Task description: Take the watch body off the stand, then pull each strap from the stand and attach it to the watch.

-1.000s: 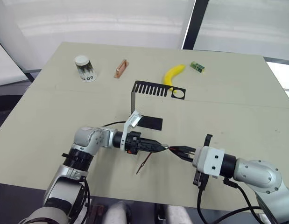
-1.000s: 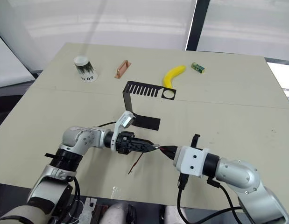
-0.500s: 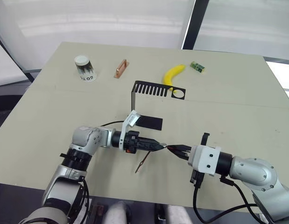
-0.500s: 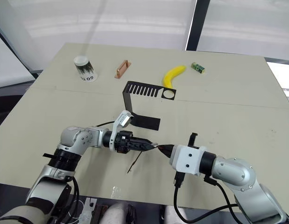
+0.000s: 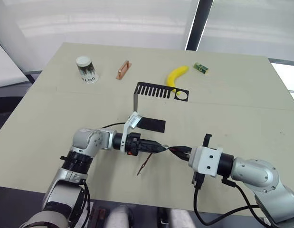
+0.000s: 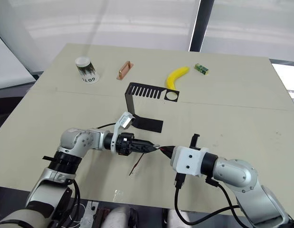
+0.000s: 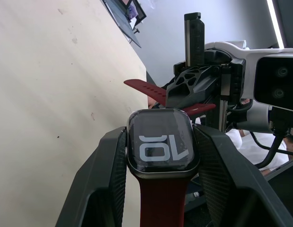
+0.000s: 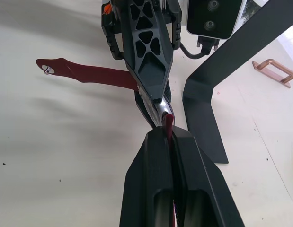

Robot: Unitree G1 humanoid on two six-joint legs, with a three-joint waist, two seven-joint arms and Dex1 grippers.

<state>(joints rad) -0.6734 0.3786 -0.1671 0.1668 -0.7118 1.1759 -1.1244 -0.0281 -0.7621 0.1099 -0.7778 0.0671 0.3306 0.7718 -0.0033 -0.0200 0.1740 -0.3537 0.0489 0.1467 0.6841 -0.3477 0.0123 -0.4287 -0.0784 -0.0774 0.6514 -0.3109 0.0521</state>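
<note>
Item: watch body (image 7: 161,149), black screen with pale marks, gripped by its two side edges between the fingers (image 7: 106,175) of the left gripper (image 5: 158,148), closed on it and held above the front of the worktop (image 5: 232,104). One maroon strap (image 5: 145,166) is already fitted to the body; it hangs down from the near end of the case toward the worktop, its free tip low. Item: second strap (image 7: 145,88), maroon, with a row of small holes, pinched flat between the fully closed fingers of the right gripper (image 6: 168,151); in the right wrist view its short red end (image 8: 168,124) stands out past the fingertips. Governing relation: the two grippers face each other tip to tip along one line across the front of the worktop, the strap end just beside the open far edge of the watch body, touching or nearly so; contact cannot be confirmed. The strap's long axis runs roughly crosswise to the case's long axis, and the join appears to call for a sliding entry into the case's slot, judged not yet seated. Each arm carries its own part; neither is nearer. Item: stand (image 5: 147,95), black bent bracket, empty of both body and straps, upright behind the grippers. Also present: banana (image 5: 175,76), paper cup (image 5: 85,69), copper-coloured handle (image 5: 122,70), small green box (image 5: 200,68), all at the far side, well apart.
</note>
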